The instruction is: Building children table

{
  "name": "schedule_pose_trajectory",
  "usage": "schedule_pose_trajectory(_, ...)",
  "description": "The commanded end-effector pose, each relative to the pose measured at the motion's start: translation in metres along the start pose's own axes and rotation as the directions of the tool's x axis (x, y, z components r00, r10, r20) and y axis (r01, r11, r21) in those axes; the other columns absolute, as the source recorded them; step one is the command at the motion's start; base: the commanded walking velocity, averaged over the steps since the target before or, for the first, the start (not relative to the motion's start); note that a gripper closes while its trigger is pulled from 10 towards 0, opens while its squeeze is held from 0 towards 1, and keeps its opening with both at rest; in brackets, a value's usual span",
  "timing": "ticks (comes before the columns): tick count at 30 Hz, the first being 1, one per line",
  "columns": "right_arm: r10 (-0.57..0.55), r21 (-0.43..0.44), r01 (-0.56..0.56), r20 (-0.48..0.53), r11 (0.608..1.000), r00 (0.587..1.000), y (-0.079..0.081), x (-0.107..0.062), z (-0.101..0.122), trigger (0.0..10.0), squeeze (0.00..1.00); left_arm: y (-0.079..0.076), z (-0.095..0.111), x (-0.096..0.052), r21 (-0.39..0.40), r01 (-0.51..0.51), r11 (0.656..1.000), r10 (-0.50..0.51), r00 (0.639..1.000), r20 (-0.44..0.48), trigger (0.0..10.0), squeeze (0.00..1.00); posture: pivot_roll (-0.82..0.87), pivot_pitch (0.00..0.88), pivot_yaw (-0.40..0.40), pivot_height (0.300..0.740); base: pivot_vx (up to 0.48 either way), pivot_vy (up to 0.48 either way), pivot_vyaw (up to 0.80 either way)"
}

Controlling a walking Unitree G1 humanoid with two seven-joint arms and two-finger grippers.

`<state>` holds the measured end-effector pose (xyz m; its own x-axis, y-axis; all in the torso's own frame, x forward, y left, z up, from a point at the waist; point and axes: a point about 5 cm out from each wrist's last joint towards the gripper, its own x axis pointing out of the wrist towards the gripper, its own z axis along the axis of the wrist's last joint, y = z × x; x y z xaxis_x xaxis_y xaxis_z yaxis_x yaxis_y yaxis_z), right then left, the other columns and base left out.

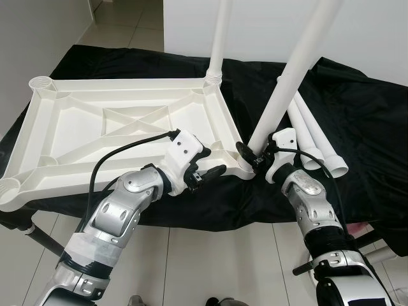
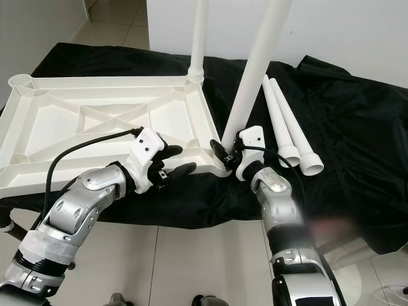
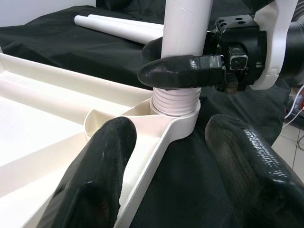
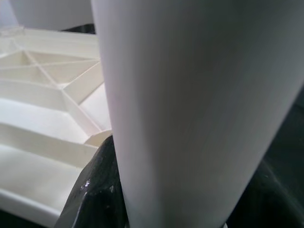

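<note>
A black cloth (image 1: 357, 108) covers the work surface, with the upturned white tabletop (image 1: 121, 127) on it. My right gripper (image 1: 250, 155) clamps a nearly upright leg (image 1: 290, 80) at the near corner socket. My left gripper (image 1: 213, 172) hovers open beside that corner. Two spare legs (image 1: 315, 143) lie nearby; another leg (image 1: 218, 38) stands upright.

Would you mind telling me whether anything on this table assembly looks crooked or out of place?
Nothing looks crooked: the white plastic leg held by the right gripper at the near corner socket of the upturned white plastic tabletop stands nearly upright, like the far-corner leg. It looks not yet fully seated.
</note>
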<state>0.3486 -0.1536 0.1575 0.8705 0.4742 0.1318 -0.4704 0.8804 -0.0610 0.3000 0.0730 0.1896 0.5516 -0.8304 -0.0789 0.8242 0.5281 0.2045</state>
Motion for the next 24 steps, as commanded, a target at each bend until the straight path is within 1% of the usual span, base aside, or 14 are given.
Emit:
schedule_pose_trajectory(1,-0.022,0.049,0.024,-0.031,0.999,0.999,0.003,-0.004,-0.010,10.0,0.00,-0.002,0.001,0.000,0.013,0.040,0.999,-0.040,0.999,-0.002,10.0,0.00,0.00,0.104,-0.069,0.740,0.000,0.000,0.00)
schedule_pose_trajectory(4,-0.043,0.076,0.044,-0.015,0.996,0.999,0.004,-0.005,-0.010,10.0,0.00,-0.002,0.001,0.001,0.010,0.042,0.999,-0.042,0.999,-0.001,10.0,0.00,-0.01,0.106,-0.067,0.740,0.000,0.000,0.00)
schedule_pose_trajectory(11,-0.112,0.072,0.113,-0.029,0.991,0.993,0.000,-0.005,-0.010,10.0,0.00,-0.002,0.001,0.002,0.011,0.047,0.999,-0.047,0.999,-0.001,10.0,0.00,-0.01,0.105,-0.065,0.740,0.000,0.000,0.00)
schedule_pose_trajectory(12,-0.112,0.072,0.113,-0.029,0.991,0.993,0.000,-0.005,-0.010,10.0,0.00,-0.002,0.001,0.002,0.011,0.047,0.999,-0.047,0.999,-0.001,10.0,0.00,-0.01,0.105,-0.065,0.740,0.000,0.000,0.00)
schedule_pose_trajectory(15,-0.168,0.077,0.170,-0.036,0.982,0.985,0.001,-0.003,-0.007,10.0,0.00,-0.002,0.001,0.002,0.012,0.047,0.999,-0.047,0.999,-0.001,10.0,0.00,-0.01,0.105,-0.065,0.740,0.000,0.000,0.00)
schedule_pose_trajectory(16,-0.168,0.077,0.170,-0.036,0.982,0.985,0.001,-0.003,-0.007,10.0,0.00,-0.002,0.001,0.002,0.012,0.047,0.999,-0.047,0.999,-0.001,10.0,0.00,-0.01,0.105,-0.065,0.740,0.000,0.000,0.00)
schedule_pose_trajectory(18,-0.241,0.081,0.244,-0.043,0.966,0.970,0.007,-0.002,-0.006,10.0,0.00,-0.002,0.000,0.001,0.013,0.045,0.999,-0.045,0.999,-0.003,10.0,0.00,0.00,0.097,-0.078,0.740,0.000,0.000,0.00)
schedule_pose_trajectory(20,-0.257,0.082,0.260,-0.044,0.962,0.965,0.009,-0.002,-0.006,10.0,0.00,-0.002,0.000,0.001,0.013,0.045,0.999,-0.045,0.999,-0.003,10.0,0.00,0.00,0.097,-0.078,0.740,0.000,0.000,0.00)
schedule_pose_trajectory(21,-0.287,0.092,0.290,-0.049,0.952,0.957,0.014,-0.002,-0.006,10.0,0.00,-0.002,0.000,0.001,0.012,0.044,0.999,-0.044,0.999,-0.003,10.0,0.00,0.00,0.095,-0.078,0.740,0.000,0.000,0.00)
schedule_pose_trajectory(22,-0.287,0.092,0.290,-0.049,0.952,0.957,0.014,-0.002,-0.006,10.0,0.00,-0.002,0.000,0.001,0.012,0.044,0.999,-0.044,0.999,-0.003,10.0,0.00,0.00,0.095,-0.078,0.740,0.000,0.000,0.00)
schedule_pose_trajectory(23,-0.325,0.102,0.329,-0.055,0.939,0.944,0.019,-0.002,-0.006,10.0,0.00,-0.002,0.000,0.001,0.013,0.044,0.999,-0.044,0.999,-0.003,10.0,0.00,0.00,0.092,-0.081,0.740,0.000,0.000,0.00)
schedule_pose_trajectory(24,-0.325,0.102,0.329,-0.055,0.939,0.944,0.019,-0.002,-0.006,10.0,0.00,-0.002,0.000,0.001,0.013,0.044,0.999,-0.044,0.999,-0.003,10.0,0.00,0.00,0.092,-0.081,0.740,0.000,0.000,0.00)
